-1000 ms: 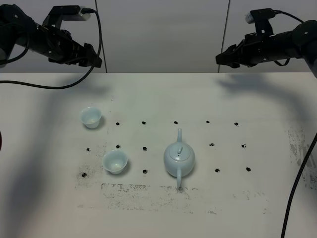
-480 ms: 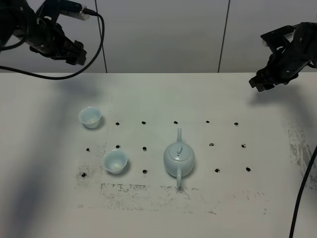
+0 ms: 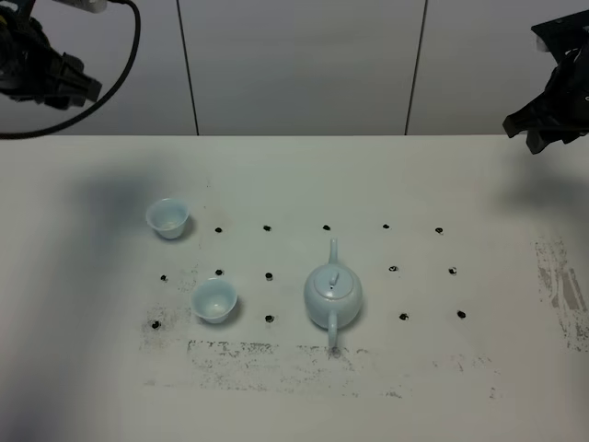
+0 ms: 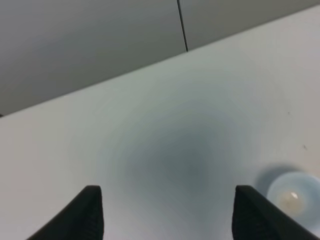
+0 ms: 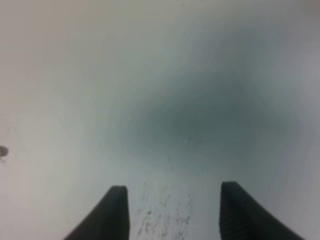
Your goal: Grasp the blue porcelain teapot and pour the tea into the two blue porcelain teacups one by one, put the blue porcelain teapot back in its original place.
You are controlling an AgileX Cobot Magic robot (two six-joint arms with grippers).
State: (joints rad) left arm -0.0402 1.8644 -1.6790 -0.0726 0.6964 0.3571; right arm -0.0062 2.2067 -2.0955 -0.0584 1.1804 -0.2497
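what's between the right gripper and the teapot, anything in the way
Nothing visible. The right gripper hangs open above the table near its far right corner. The blue porcelain teapot stands mid-table, and only bare surface with flat black dot marks lies between them.

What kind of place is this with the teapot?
Probably a robot lab: a white table marked with black dots, a left arm and right arm above it, and bare grey wall panels.

We see a pale sky-blue teapot [image 3: 332, 295] and two matching pale-blue cups [image 3: 169, 217] [image 3: 213, 299], whitish inside. Our table [image 3: 479, 184] is white, patterned with rows of black dots [image 3: 267, 227] and dark speckled scuffs [image 3: 230, 350].
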